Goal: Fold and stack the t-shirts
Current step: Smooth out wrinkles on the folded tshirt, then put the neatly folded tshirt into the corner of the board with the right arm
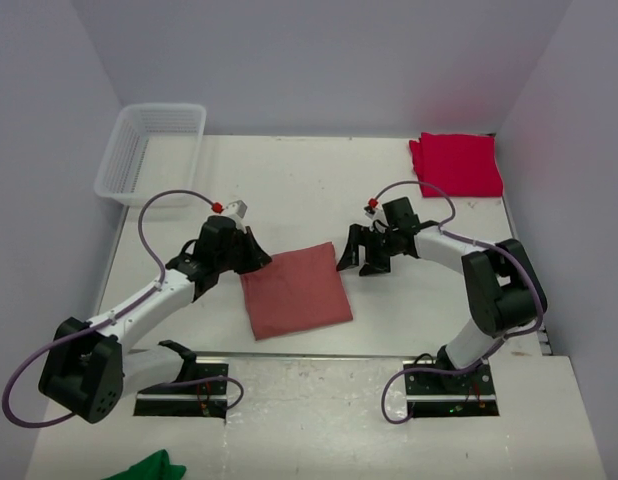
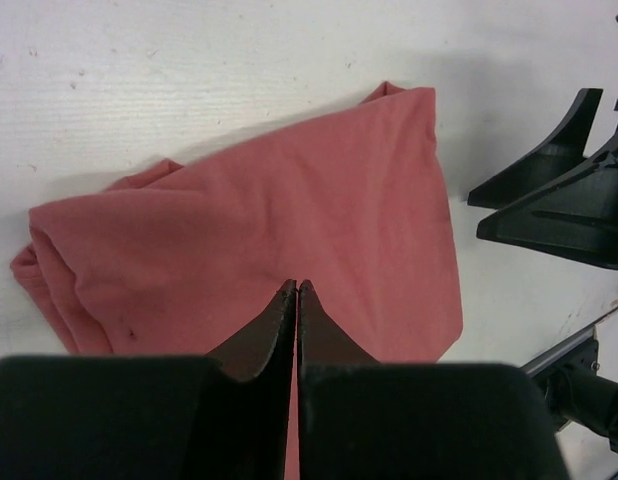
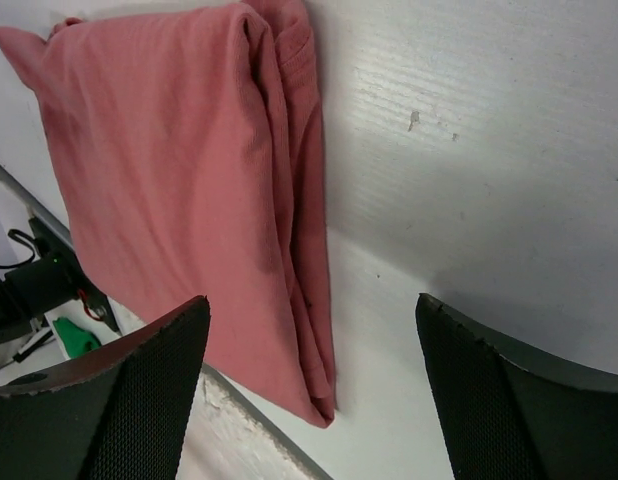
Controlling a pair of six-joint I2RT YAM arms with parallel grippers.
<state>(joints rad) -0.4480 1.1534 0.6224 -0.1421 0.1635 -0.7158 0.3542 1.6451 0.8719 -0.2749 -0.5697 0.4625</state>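
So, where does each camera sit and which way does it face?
Top external: above, behind the robot, facing down at the table; both arms show.
Left wrist: on the left arm, facing past the shut left tool onto the salmon t-shirt.
Right wrist: on the right arm, past the open right tool, at the shirt's fold.
All share that shirt.

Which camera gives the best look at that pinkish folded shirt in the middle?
The top external view: the whole folded salmon shirt shows, flat and uncropped. The left wrist view shows most of it, its near edge hidden behind the shut left gripper. The right wrist view shows one layered side, cropped.
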